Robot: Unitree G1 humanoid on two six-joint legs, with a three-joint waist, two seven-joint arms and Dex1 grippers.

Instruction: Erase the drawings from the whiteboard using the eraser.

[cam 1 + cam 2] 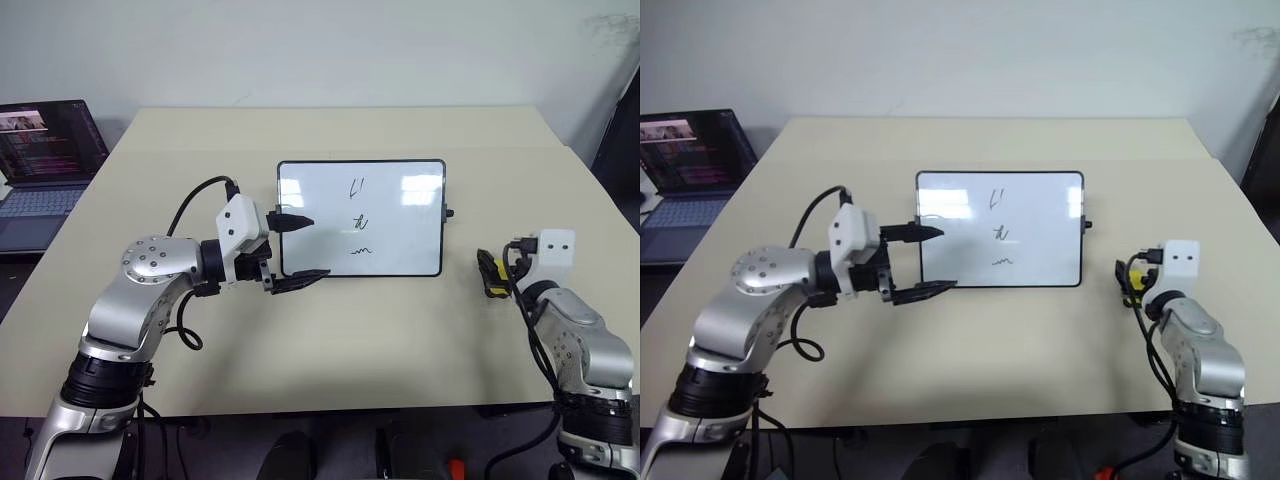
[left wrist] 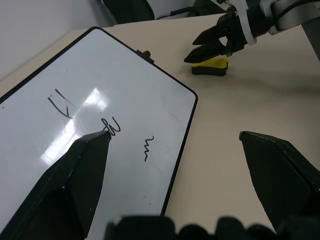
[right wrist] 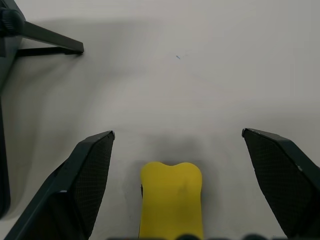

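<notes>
Eraser [image 3: 171, 197] between open tool [image 3: 177, 150] fingers

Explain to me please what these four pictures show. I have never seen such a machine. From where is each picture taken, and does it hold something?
This is a humanoid robot with two silver arms, each ending in a gripper of two black fingers. Two pictures come from cameras in its head, looking down over a beige table. The other two come from cameras on its wrists, looking along the fingers.

On the table lies a small white glossy whiteboard with a thin black frame, bearing three small black marker drawings in a column. To its right lies a small yellow eraser block with a dark underside. An open laptop stands at the far left.

The left gripper is open at the board's left edge. The right gripper is open with the eraser between its fingers, not yet squeezed. Nothing is held.
</notes>
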